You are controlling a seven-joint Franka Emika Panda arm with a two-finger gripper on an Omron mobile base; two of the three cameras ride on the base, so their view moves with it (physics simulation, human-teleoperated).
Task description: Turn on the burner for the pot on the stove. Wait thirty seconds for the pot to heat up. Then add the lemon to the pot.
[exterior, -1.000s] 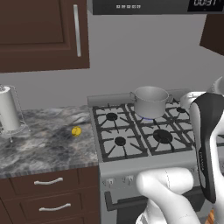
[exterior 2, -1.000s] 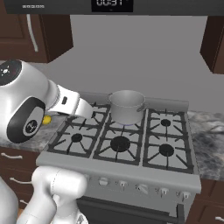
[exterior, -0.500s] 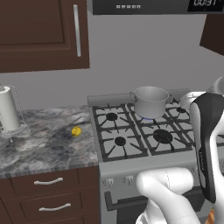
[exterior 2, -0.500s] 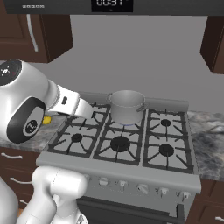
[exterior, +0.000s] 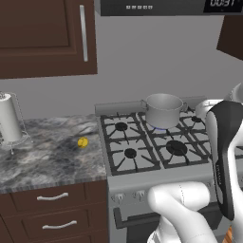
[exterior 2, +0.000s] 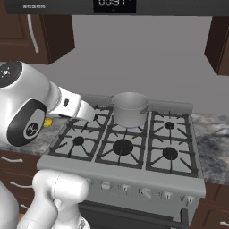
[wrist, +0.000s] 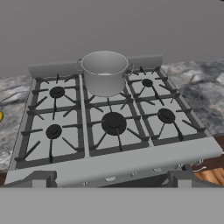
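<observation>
The silver pot (exterior: 163,110) (exterior 2: 129,108) (wrist: 105,72) stands on the stove's (exterior: 142,172) (exterior 2: 120,172) (wrist: 109,162) rear middle grate. A small blue flame shows at the burner (exterior: 160,128) (exterior 2: 129,128) under it. The yellow lemon (exterior: 82,142) (exterior 2: 47,121) (wrist: 1,116) lies on the marble counter left of the stove. My gripper (wrist: 111,179) hovers above the stove's front edge, facing the pot. It is open, its fingertips (wrist: 41,178) are wide apart, and nothing sits between them.
A paper towel roll (exterior: 9,118) stands at the counter's far left. Dark cabinets (exterior: 42,33) hang above, and drawers (exterior: 52,197) sit below the counter (exterior: 47,159). Knobs (exterior 2: 145,192) line the stove front. More counter (exterior 2: 212,143) lies to the right.
</observation>
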